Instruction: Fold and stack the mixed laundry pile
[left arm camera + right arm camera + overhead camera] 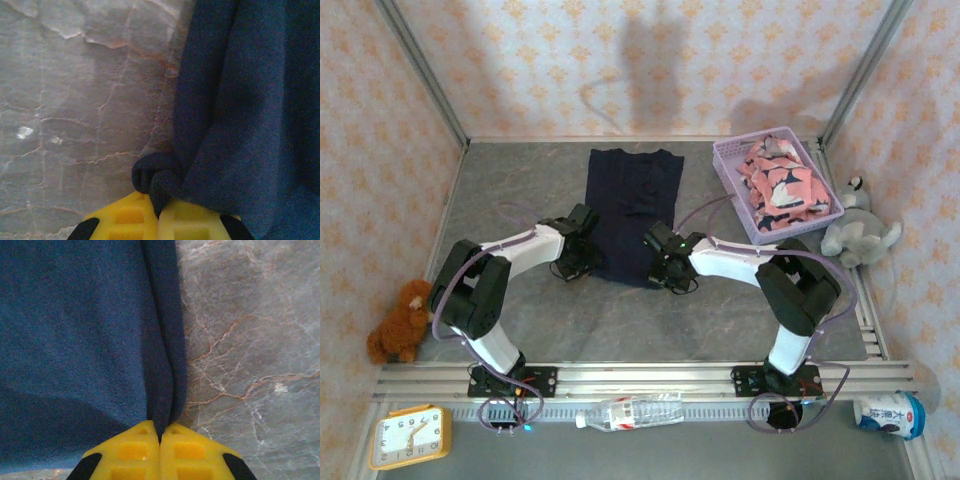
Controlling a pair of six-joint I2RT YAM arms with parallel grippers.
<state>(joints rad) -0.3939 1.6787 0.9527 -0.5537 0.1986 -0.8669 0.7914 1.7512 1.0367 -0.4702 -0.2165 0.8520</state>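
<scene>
The dark navy cloth (631, 210) lies spread on the grey marbled table (520, 180), running from the back toward the arms. My left gripper (588, 247) is shut on its near left edge; in the left wrist view a bunched fold of navy cloth (165, 175) is pinched between the yellow fingers (127, 217). My right gripper (658, 258) is shut on the near right edge, where a ridge of navy cloth (165, 390) runs into the yellow fingers (192, 452). The salmon-pink shark-print cloth (780, 185) lies heaped in the lavender basket (730, 160).
A grey plush toy (858, 232) sits right of the basket. A brown plush toy (400, 322) lies at the left wall. Along the near rail are a yellow clock (410, 437), a plastic bottle (630, 412) and a white cup (892, 414).
</scene>
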